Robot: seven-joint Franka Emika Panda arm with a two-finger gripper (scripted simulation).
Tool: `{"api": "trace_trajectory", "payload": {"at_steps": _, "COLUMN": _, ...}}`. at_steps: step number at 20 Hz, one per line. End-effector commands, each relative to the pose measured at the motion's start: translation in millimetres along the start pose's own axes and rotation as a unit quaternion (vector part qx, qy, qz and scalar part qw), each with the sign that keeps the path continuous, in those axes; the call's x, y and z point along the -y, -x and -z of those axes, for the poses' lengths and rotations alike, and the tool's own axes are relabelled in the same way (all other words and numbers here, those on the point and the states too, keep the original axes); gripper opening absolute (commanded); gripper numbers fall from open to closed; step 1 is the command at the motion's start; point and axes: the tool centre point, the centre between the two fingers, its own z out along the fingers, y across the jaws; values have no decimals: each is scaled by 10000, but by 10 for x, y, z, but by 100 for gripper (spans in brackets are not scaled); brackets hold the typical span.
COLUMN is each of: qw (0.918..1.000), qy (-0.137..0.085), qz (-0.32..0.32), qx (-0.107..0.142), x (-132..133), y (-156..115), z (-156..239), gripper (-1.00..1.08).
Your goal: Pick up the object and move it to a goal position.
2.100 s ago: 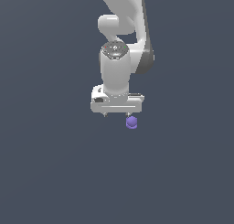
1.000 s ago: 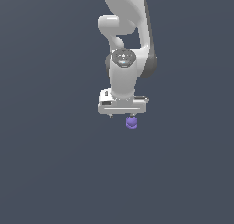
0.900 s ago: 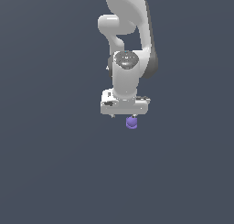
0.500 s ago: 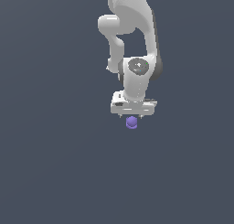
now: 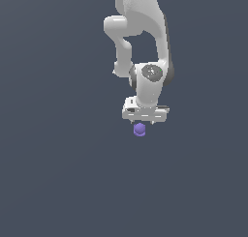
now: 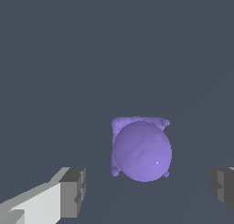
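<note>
A white robot arm's two-fingered tool [image 5: 145, 121] hangs directly above a tiny purple, roundish, faintly faceted blob [image 5: 139, 129] lying on a plain dark grey surface [image 5: 58, 173]. The wrist view shows the tool spread wide: one grey-tipped finger [image 6: 72, 192] stands to one side of the purple blob [image 6: 141, 150] and the other finger [image 6: 223, 189] to the opposite side, with clear gaps between each pad and the blob, so nothing is gripped. The blob sits between the fingers but closer to the first than to the second, and slightly ahead of the line joining the two pads.

The task appears to be at the approach stage, the grasp not yet made. Judged from these views, the main risk lies in that offset: if the fingers close as they stand, the nearer pad would meet the blob first and could nudge it sideways or send the rounded body rolling out of the gap. Its small size and curved sides leave little flat area for the pads, so a grip taken too high may squeeze it out downward. How far the fingertips stand above the surface cannot be told; descending too far would drive them into it. No goal marker is visible in either view.
</note>
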Motion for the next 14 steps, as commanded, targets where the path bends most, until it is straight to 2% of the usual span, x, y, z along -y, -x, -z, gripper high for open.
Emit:
{"api": "trace_trajectory", "payload": {"at_steps": 1, "qw": 10000, "qy": 0, "qz": -4, "qx": -2, "x": -4, "y": -2, "z": -2, "gripper": 100}}
{"api": "trace_trajectory", "payload": {"at_steps": 14, "qw": 10000, "qy": 1, "qz": -18, "qx": -6, "x": -1, "y": 13, "z": -464, "gripper": 100}}
